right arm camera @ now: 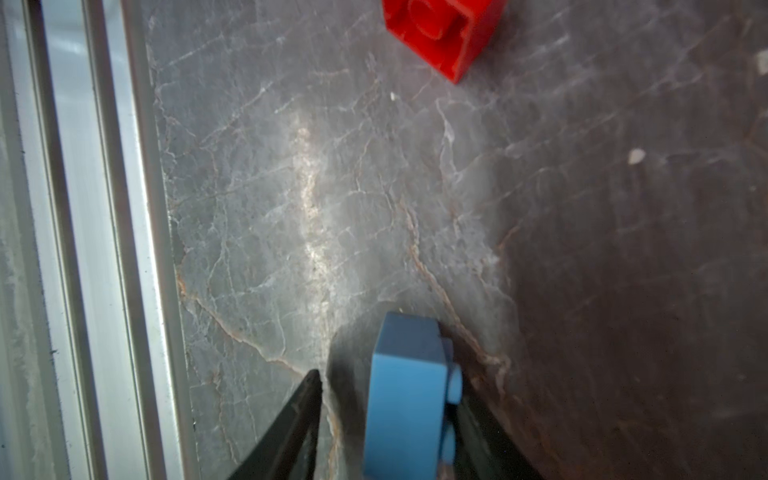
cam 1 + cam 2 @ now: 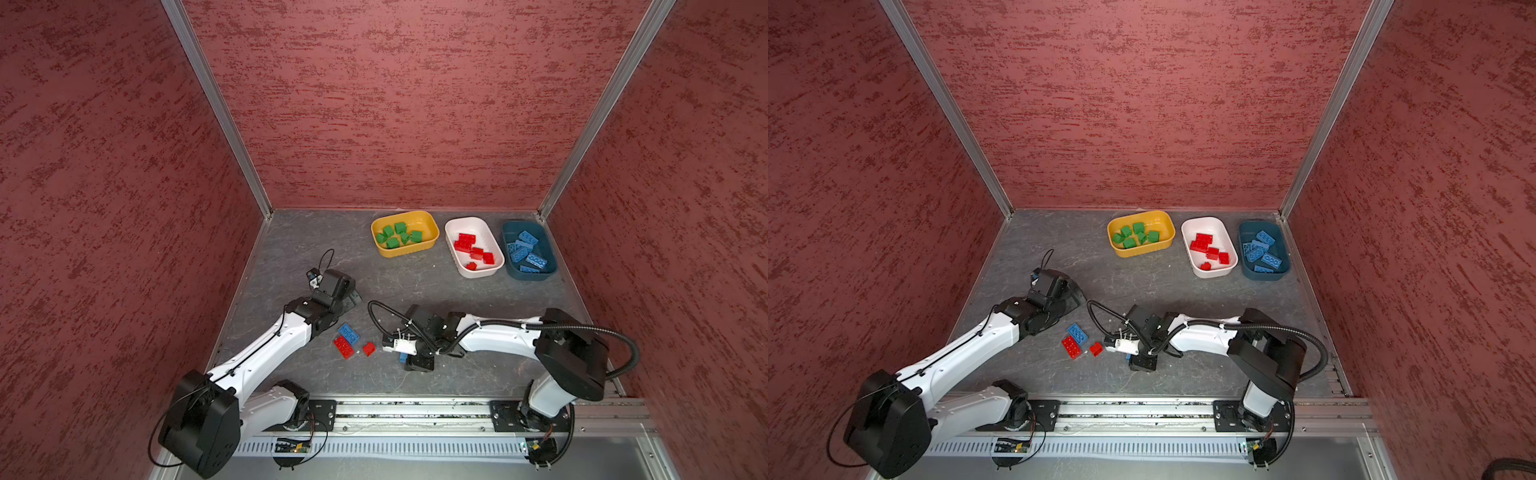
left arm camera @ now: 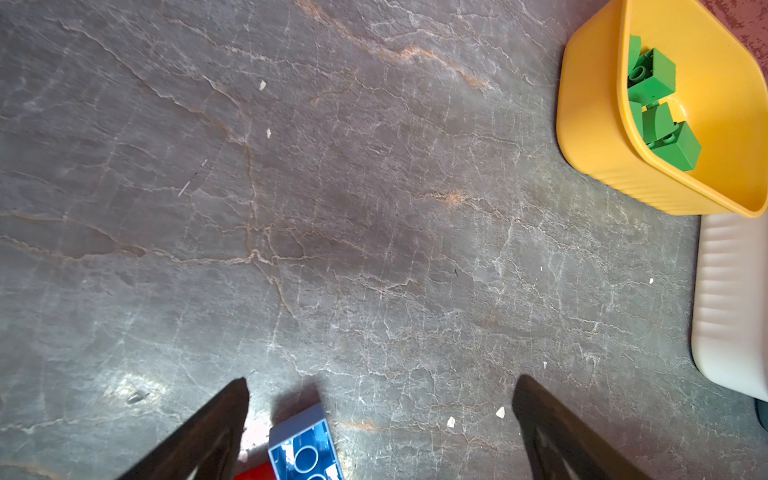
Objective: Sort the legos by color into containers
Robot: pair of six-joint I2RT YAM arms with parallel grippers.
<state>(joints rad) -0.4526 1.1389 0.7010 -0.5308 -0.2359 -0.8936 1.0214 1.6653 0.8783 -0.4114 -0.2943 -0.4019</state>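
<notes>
**Work surface:** flat grey stone-look tabletop (image 2: 457,299) with pale veins, closed on three sides by red rough-textured walls (image 2: 395,104). A ribbed aluminium rail (image 1: 104,208) runs along the near edge. A broad bare stretch lies between my arms and the tubs.

**Tubs:** in a row at the far right, near one another.
- Yellow-orange rounded plastic tub (image 2: 432,226), holding green near-cubic bricks (image 2: 400,227).
- White rounded plastic tub (image 2: 476,226), holding red studded bricks (image 2: 466,240).
- Dark teal plastic tub (image 2: 509,230), just beside the right wall, holding blue oblong bricks (image 2: 528,238).

**Loose, between my arms:** blue oblong studded brick (image 2: 348,333) side by side with red oblong studded brick (image 2: 344,347). A small red near-cubic brick (image 2: 369,349) lies just beside them.

**My left gripper** (image 3: 382,380): spread wide, holding nothing, over bare tabletop.

**My right gripper** (image 1: 388,384): low near the rail, astride a small light-blue brick (image 1: 409,374) lying on its side. One finger meets its studs and the other stands off, so it is not clamped.
</notes>
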